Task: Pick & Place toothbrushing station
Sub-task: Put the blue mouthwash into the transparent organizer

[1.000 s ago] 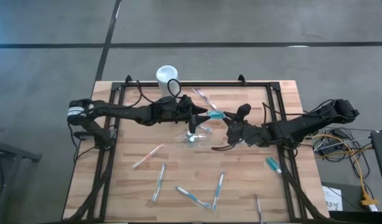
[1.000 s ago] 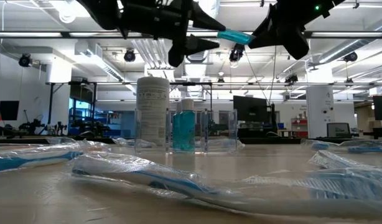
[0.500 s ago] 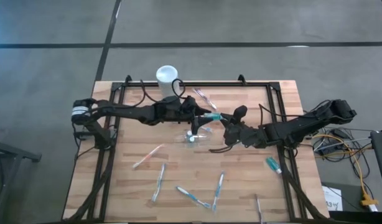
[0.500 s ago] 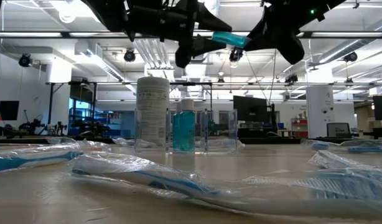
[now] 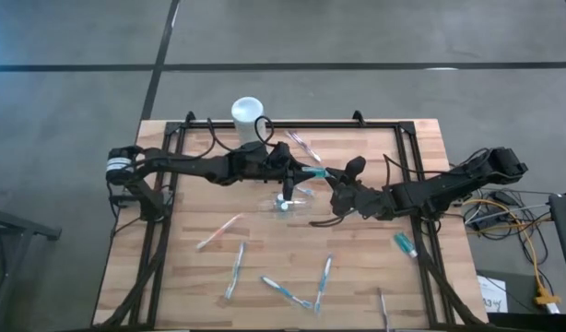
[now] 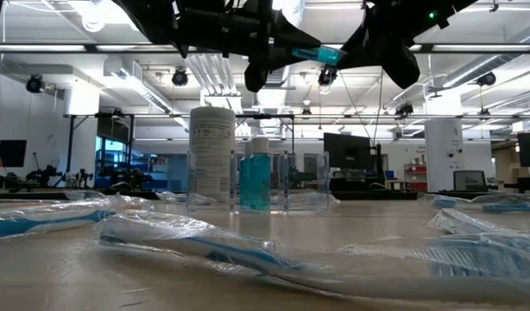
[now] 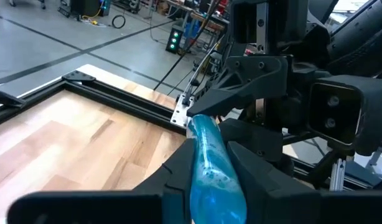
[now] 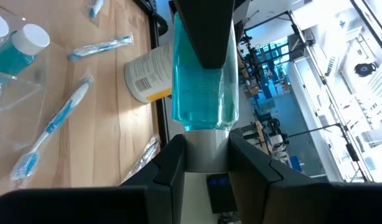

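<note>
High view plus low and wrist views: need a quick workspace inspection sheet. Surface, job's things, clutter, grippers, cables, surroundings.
Surface: light wooden table with a black frame, flat.
Job's things: see-through plastic holder at table centre, blue bottles standing in it.
Clutter: wrapped blue-and-white toothbrushes scattered on the near half; white cylindrical canister at the far edge; small teal bottle lying on the right.
Grippers: left gripper and right gripper both grip one teal liquid bottle in mid-air above the holder, the right one's fingers at its white cap.
Cables: yellow and orange cables off the table's right side.
Surroundings: grey floor; workshop room behind; no person seen.
</note>
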{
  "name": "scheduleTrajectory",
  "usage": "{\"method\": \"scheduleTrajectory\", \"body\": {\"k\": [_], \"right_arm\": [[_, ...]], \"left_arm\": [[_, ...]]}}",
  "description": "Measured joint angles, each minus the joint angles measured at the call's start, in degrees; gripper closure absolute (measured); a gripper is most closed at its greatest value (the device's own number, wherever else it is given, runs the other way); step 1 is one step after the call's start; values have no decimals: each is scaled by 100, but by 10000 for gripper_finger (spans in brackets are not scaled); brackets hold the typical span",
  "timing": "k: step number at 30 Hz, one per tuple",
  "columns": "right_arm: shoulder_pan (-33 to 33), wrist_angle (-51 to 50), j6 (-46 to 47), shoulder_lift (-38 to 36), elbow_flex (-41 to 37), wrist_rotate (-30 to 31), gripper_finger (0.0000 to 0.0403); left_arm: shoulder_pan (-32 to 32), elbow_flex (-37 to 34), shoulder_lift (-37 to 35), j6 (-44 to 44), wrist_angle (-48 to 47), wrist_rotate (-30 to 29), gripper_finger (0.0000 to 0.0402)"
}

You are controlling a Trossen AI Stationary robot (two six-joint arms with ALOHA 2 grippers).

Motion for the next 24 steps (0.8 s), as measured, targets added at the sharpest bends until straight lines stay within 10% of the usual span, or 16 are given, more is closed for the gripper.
{"method": "scheduleTrajectory", "body": {"k": [16, 24], "right_arm": [[227, -120, 590, -479, 91, -288, 160], [114, 306, 1998, -1394, -239, -4294, 141]], "left_arm": [[-39, -59, -406, 624, 3, 221, 325], [-374, -709, -1326, 1542, -306, 366, 325]]}}
